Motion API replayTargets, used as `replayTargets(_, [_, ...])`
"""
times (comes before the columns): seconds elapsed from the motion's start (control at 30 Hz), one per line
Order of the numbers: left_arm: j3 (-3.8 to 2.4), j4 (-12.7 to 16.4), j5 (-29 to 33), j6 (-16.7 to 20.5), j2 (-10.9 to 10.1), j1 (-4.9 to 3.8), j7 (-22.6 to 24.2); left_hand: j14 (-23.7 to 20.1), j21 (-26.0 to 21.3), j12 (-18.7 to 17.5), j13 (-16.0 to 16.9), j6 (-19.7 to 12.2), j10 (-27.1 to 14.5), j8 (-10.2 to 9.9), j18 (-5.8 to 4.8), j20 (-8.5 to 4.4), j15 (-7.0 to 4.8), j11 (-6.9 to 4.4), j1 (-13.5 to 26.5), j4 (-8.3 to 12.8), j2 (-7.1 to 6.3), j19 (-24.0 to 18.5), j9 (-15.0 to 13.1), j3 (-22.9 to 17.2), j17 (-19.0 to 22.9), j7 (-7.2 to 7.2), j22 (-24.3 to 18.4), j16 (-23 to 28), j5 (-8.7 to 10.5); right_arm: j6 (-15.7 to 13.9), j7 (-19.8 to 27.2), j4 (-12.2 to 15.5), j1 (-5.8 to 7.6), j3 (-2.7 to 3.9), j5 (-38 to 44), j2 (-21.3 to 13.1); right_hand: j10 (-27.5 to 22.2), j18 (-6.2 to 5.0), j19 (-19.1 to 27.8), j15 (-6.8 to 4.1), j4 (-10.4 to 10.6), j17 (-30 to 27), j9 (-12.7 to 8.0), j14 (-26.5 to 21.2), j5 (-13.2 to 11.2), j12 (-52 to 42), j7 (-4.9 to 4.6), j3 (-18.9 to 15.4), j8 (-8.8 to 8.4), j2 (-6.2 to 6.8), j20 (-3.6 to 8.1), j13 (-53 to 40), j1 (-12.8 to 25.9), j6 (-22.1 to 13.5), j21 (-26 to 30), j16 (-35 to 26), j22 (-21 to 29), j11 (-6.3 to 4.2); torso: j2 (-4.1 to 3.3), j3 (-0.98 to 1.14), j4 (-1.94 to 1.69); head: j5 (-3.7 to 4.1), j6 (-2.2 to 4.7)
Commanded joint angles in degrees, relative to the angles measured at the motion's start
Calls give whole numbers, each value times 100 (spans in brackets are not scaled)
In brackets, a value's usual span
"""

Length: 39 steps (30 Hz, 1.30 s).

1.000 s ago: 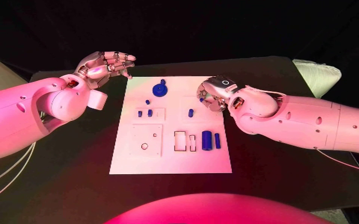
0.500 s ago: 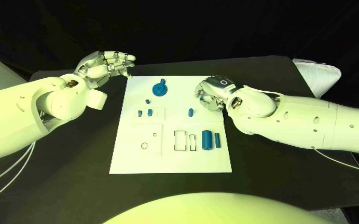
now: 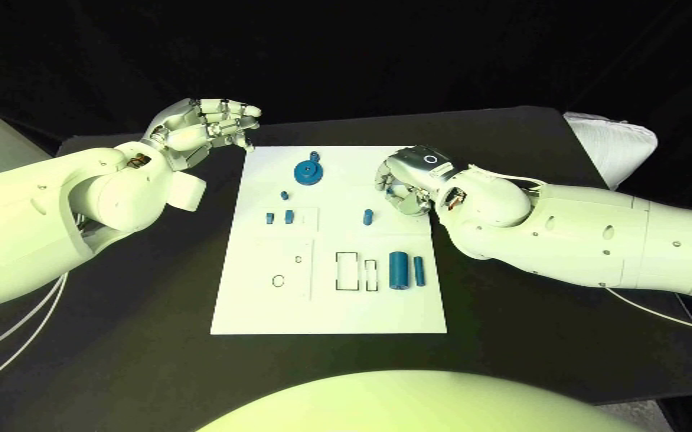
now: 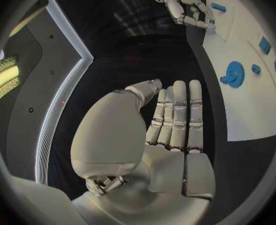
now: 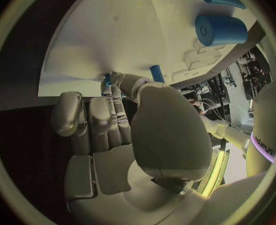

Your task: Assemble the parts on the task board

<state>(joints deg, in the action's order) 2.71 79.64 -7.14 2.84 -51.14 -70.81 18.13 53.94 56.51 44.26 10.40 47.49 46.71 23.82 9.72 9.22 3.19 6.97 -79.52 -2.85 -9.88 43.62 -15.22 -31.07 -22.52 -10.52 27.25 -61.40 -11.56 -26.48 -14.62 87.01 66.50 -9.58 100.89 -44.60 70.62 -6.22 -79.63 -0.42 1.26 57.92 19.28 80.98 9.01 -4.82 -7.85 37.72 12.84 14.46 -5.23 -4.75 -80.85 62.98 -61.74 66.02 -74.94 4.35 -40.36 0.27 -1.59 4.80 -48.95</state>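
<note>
- Task board [image 3: 329, 302] lay flat in the middle of the black table [image 3: 548, 352], white, with blue parts scattered over it.
- Right hand [image 3: 405, 184] hung over the board's right edge, fingers curled down toward the plate — in the right wrist view a small blue peg [image 5: 107, 79] showed at its fingertips [image 5: 110, 85], pinched there, tip close to the board; contact with the surface was impossible to judge.
- Just beside that hand, toward the board's middle, a short blue pin [image 3: 368, 217] lay on the white.
- Nearer the robot, a fat blue cylinder [image 3: 398, 270] and a slimmer blue rod [image 3: 420, 271] lay side by side, next to two rectangular outlines.
- Left hand [image 3: 211, 125] hovered off the board's far left corner, above the dark table, holding nothing — the left wrist view showed its fingers [image 4: 178, 115] straight and pressed together, the thumb alongside.
- Near it, at the far end of the board, sat the blue gear [image 3: 307, 172], a small knob touching its rim.
- Three little blue pieces — one [image 3: 284, 195] alone, two [image 3: 280, 218] paired — dotted the board's left half.
</note>
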Motion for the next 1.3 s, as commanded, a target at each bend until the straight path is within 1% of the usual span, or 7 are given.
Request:
replayTargets(0.03, [-4, 6, -1, -90, 4, -1, 5, 19, -31, -38, -8, -11, 17, -25, 79, 8, 21, 8, -45, 8, 1, 51, 7, 42, 7, -12, -9, 36, -17, 150, -123, -18, -19, -9, 258, -13, 17, 89, -6, -4, -43, -102, -4, -38, 63, 37, -20, -8, -24, -43, -6, -23, 6, -19, 84, -76, -600, -2, 1, 3, 4, 5, 0])
replayTargets(0.1, [-4, 5, -4, -95, 5, -1, -1, 19, -31, -38, -8, -11, 17, -25, 79, 8, 21, 8, -45, 8, 1, 51, 7, 42, 7, -12, -9, 36, -17, 148, -146, -22, -19, -9, 312, -14, -158, 69, 64, 41, -56, -248, -27, -123, 68, 130, -70, 2, -85, 8, -27, 21, 37, -111, 241, -206, -565, 58, 0, 3, 3, 5, 0])
replayTargets(0.37, [-3, 2, -20, -99, 3, 1, -21, 20, -34, -39, -10, -12, 17, -27, 79, 8, 22, 9, -44, 5, 1, 54, 8, 45, 8, -13, -11, 36, -17, 123, -192, -6, -20, -9, 454, -30, -543, 35, 182, 119, -98, -526, -48, -313, 21, 137, -135, 17, -133, 102, -97, 93, 55, -168, 471, -442, -529, 154, -3, 8, 4, 16, -5])
replayTargets(0.43, [-2, 1, -23, -98, 2, 2, -24, 22, -43, -42, -14, -16, 17, -30, 78, 10, 24, 11, -39, -4, 1, 58, 10, 53, 9, -15, -17, 38, -16, 120, -197, 1, -21, -9, 486, -36, -543, 35, 182, 119, -98, -526, -48, -313, 21, 137, -135, 17, -133, 102, -97, 93, 55, -168, 471, -442, -529, 154, -3, 11, 4, 15, -10])
replayTargets(0.83, [-1, 3, -39, -102, -7, 10, -38, 23, -51, -44, -17, -20, 16, -34, 78, 11, 25, 13, -37, -10, -2, 61, 12, 60, 9, -16, -23, 39, -15, 85, -233, 24, -28, -9, 650, -62, -481, 49, 150, 118, -93, -507, -44, -312, 8, 91, -127, 19, -121, 76, -107, 71, 56, -135, 371, -420, -569, 142, -4, 8, 1, 26, -14])
replayTargets(1.2, [-1, 4, -43, -111, -12, 14, -49, 24, -57, -46, -20, -24, 16, -37, 77, 12, 26, 14, -34, -16, -3, 63, 14, 65, 10, -18, -27, 41, -15, 37, -127, 66, -44, -9, 507, -39, -343, 69, 91, 93, -80, -433, -32, -262, -26, 43, -95, 12, -91, 40, -101, 41, 69, -71, 224, -338, -625, 104, -3, -3, -6, 26, -34])
replayTargets(1.3, [-1, 3, -43, -112, -13, 15, -51, 24, -57, -46, -20, -24, 16, -37, 77, 12, 26, 14, -34, -16, -3, 63, 14, 65, 10, -18, -27, 41, -15, 36, -108, 70, -47, -9, 470, -36, -303, 74, 75, 85, -73, -414, -28, -247, -36, 31, -85, 8, -82, 27, -97, 32, 77, -52, 188, -317, -639, 92, 0, -3, -5, 26, -39])
